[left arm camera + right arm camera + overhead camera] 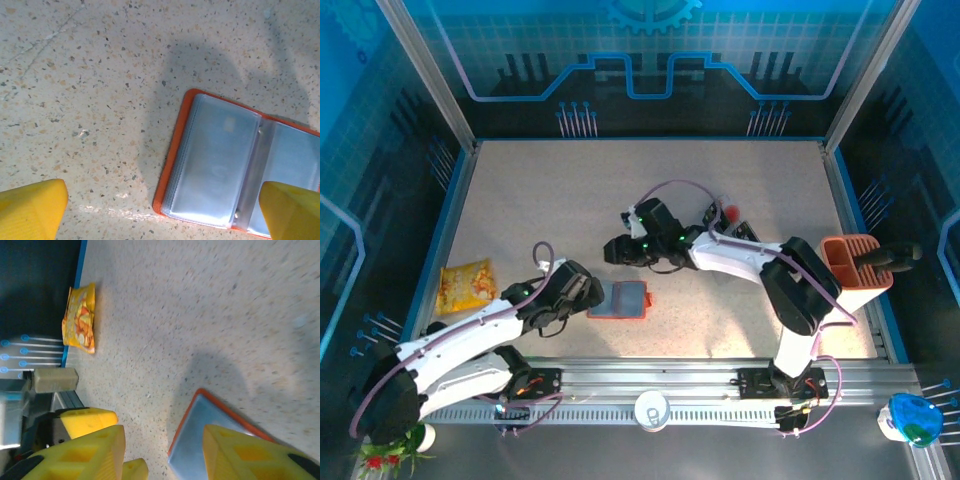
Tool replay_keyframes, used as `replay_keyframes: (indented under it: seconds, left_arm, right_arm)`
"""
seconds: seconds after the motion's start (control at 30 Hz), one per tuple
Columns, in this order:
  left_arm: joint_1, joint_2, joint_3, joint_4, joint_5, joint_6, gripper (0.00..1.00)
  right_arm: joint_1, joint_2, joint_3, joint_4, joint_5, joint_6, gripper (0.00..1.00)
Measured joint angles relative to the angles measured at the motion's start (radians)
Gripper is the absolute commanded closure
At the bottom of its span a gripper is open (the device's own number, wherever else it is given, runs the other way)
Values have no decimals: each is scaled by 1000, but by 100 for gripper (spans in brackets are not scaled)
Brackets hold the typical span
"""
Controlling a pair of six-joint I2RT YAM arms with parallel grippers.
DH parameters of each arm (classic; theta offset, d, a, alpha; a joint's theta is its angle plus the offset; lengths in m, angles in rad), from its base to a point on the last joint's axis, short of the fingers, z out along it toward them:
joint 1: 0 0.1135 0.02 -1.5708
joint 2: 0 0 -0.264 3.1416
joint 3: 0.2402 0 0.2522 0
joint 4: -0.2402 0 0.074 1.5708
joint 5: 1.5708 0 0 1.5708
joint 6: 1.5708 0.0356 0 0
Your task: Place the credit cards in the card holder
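While the card holder (623,300) is lying open, lengthwise left-to-right, the wide-spread left tool (586,297) is sitting beside its left edge; the part-spread, empty right tool (618,250) is hovering beyond.

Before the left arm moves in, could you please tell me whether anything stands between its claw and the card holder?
Nothing visible does. The left claw hangs open right beside the card holder, which lies spread open on the table, clear pockets up. Bare table surface is all that lies between them.
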Motion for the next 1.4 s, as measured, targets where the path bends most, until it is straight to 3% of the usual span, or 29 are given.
replay_keyframes:
  seconds: [0.23, 0.4, 0.67, 1.0, 1.4]
  left_arm:
    - [0, 81, 14, 40, 12, 19, 1]
    - [0, 110, 14, 57, 15, 19, 1]
    - [0, 145, 16, 71, 16, 19, 1]
    - [0, 148, 21, 72, 19, 23, 1]
    - [0, 182, 25, 84, 34, 45, 1]
  right_arm:
    - [-151, -95, 58, -254, 102, -192, 54]
    - [-256, -98, 175, -451, 243, -363, 56]
    - [-293, -28, 352, -677, 492, -562, 62]
    - [-305, 75, 416, -793, 682, -661, 66]
    - [-407, 76, 417, -808, 697, -669, 70]
